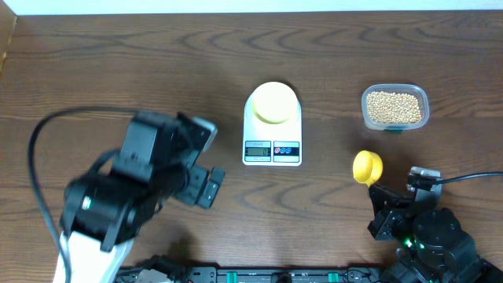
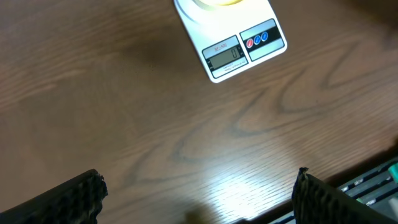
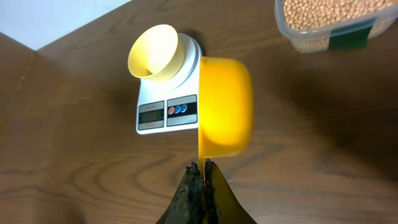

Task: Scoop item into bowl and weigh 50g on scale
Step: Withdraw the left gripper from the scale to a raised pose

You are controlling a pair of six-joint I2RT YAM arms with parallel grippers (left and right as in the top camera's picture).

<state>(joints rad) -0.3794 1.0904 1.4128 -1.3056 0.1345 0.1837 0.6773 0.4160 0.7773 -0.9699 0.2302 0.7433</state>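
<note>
The white scale (image 1: pixel 272 134) stands mid-table with the pale-yellow bowl (image 1: pixel 273 103) on its platform; both show in the right wrist view, scale (image 3: pixel 168 111) and bowl (image 3: pixel 154 52). The scale's display end shows in the left wrist view (image 2: pixel 239 46). The tan beans (image 1: pixel 394 107) fill a clear tub at the back right, also in the right wrist view (image 3: pixel 323 12). My right gripper (image 3: pixel 204 167) is shut on the handle of a bright yellow scoop (image 3: pixel 225 106) (image 1: pixel 367 167), which sits right of the scale. My left gripper (image 2: pixel 196 193) is open and empty over bare table, left of the scale.
The clear plastic tub (image 1: pixel 424 108) carries a green label on its front. A black cable (image 1: pixel 47 126) loops at the left. A rail with connectors (image 1: pixel 259 275) runs along the front edge.
</note>
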